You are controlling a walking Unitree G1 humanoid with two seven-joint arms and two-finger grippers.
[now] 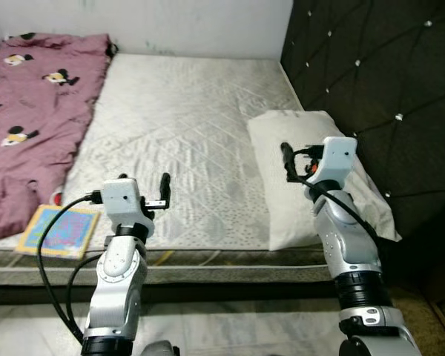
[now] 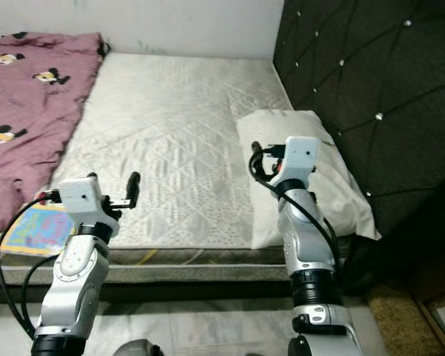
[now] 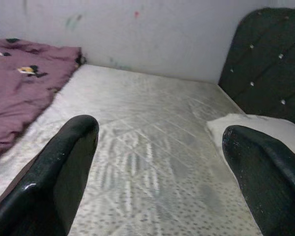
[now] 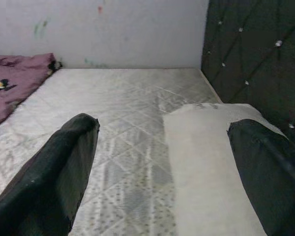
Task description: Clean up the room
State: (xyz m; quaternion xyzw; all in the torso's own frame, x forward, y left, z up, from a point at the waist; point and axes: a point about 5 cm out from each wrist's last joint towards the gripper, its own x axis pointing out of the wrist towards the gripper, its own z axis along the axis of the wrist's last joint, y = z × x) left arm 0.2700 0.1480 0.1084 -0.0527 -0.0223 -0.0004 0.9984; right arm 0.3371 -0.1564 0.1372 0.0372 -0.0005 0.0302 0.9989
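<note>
Both silver arms reach up, left gripper (image 3: pixel 157 172) spread over the white quilted mattress (image 1: pixel 185 126), right gripper (image 4: pixel 162 177) spread above the white pillow (image 1: pixel 282 141).

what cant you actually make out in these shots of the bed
- Colourful book: in the left eye view the cover print is too small to read.
- White pillow: the right gripper and its arm cover its middle in the eye views.
- Pink blanket: cut off by the picture's left edge in both eye views.
- Mattress: its near part is blocked by the left gripper in the left wrist view.
</note>
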